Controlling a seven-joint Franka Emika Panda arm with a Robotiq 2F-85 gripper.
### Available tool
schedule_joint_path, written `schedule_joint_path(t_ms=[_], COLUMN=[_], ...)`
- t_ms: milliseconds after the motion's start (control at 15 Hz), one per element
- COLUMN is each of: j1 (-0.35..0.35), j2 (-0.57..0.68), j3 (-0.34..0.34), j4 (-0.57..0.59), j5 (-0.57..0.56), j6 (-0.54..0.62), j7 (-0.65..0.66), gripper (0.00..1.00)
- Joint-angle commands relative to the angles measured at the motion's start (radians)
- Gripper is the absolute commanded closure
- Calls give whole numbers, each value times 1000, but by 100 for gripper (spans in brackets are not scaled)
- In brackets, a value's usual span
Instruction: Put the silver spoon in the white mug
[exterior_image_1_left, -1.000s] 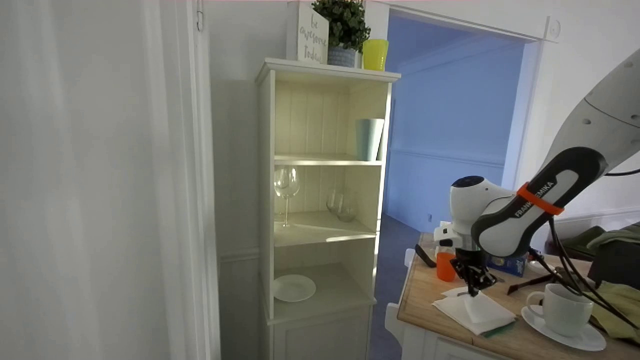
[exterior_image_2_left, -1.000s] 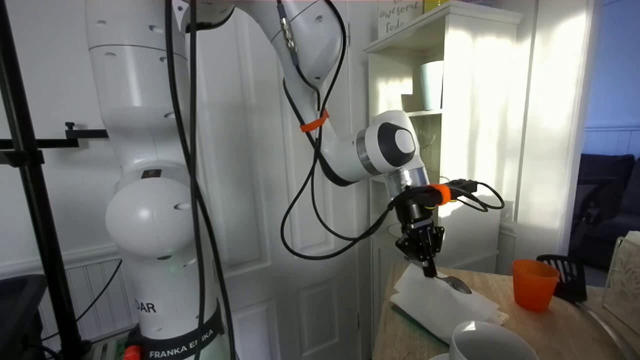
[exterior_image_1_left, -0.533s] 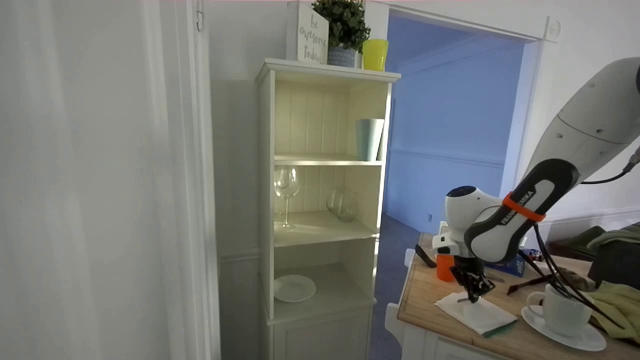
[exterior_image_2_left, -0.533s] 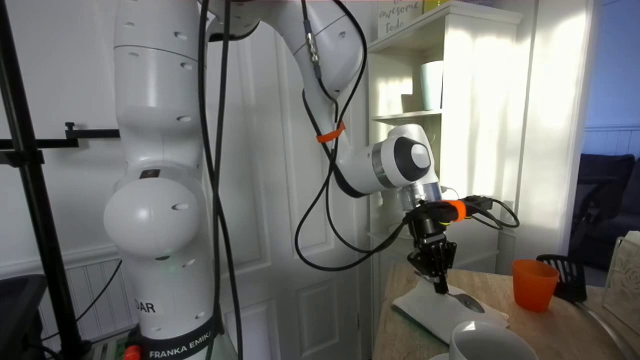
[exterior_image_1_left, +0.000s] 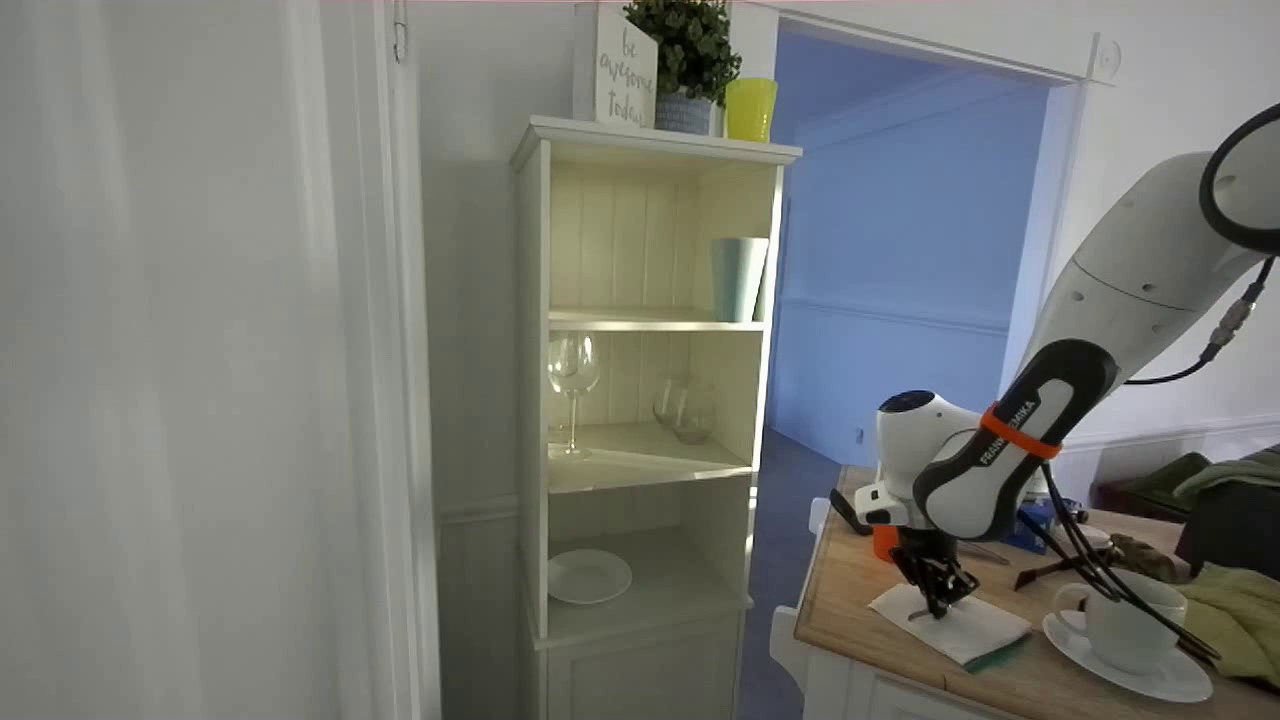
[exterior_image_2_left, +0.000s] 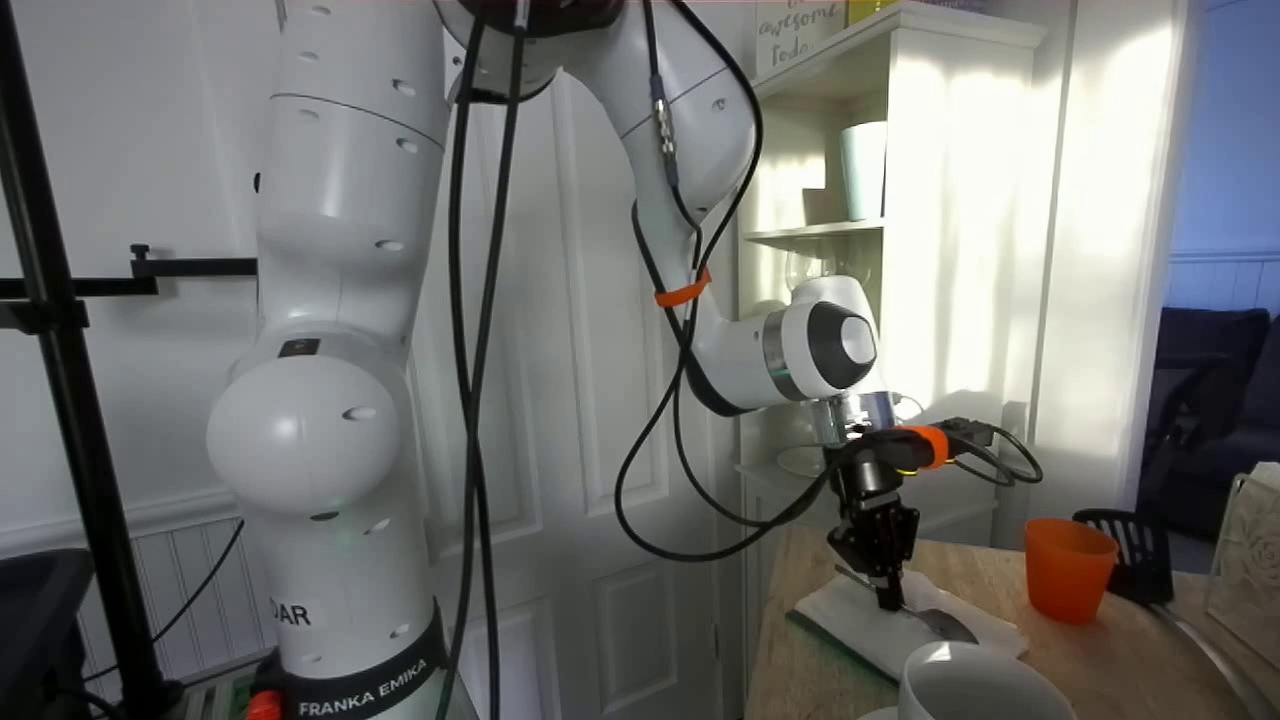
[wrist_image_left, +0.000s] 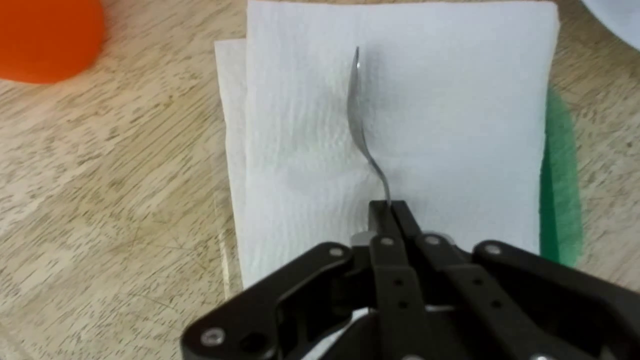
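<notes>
My gripper (wrist_image_left: 390, 204) is shut on the thin handle of the silver spoon (wrist_image_left: 354, 112), whose bowl points away from the fingertips in the wrist view. In an exterior view the spoon's bowl (exterior_image_2_left: 945, 626) hangs low over the napkin, and the handle end sticks out behind my gripper (exterior_image_2_left: 889, 598). Whether the spoon touches the napkin I cannot tell. The white mug (exterior_image_1_left: 1136, 632) stands upright on a white saucer (exterior_image_1_left: 1172, 684), apart from my gripper (exterior_image_1_left: 937, 608). Only the mug's upper part (exterior_image_2_left: 985, 685) shows at the bottom of an exterior view.
A folded white napkin (wrist_image_left: 460, 125) with a green piece (wrist_image_left: 562, 185) beneath lies under the gripper. An orange cup (exterior_image_2_left: 1068, 570) and black slotted utensil (exterior_image_2_left: 1130, 555) stand further along the table. Arm cables (exterior_image_1_left: 1100, 570) hang by the mug. A yellowish cloth (exterior_image_1_left: 1235, 625) lies beyond it.
Still shut on the spoon, my gripper has come down toward the napkin, moving rightward in an exterior view. The napkin's top layer, raised a second ago, now lies flatter.
</notes>
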Motion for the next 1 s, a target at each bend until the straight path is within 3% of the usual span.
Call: schedule_joint_path(t_ms=[0, 133, 200, 533, 800, 933], j1=[-15, -12, -9, 0, 1, 3], j2=[8, -7, -15, -43, -65, -70], j3=[16, 19, 20, 29, 32, 28], j4=[9, -6, -13, -44, -63, -64], j5=[27, 25, 21, 8, -1, -12], j6=[3, 2, 1, 11, 26, 25], j7=[-45, -46, -44, -31, -30, -27], gripper=[94, 69, 68, 34, 33, 43])
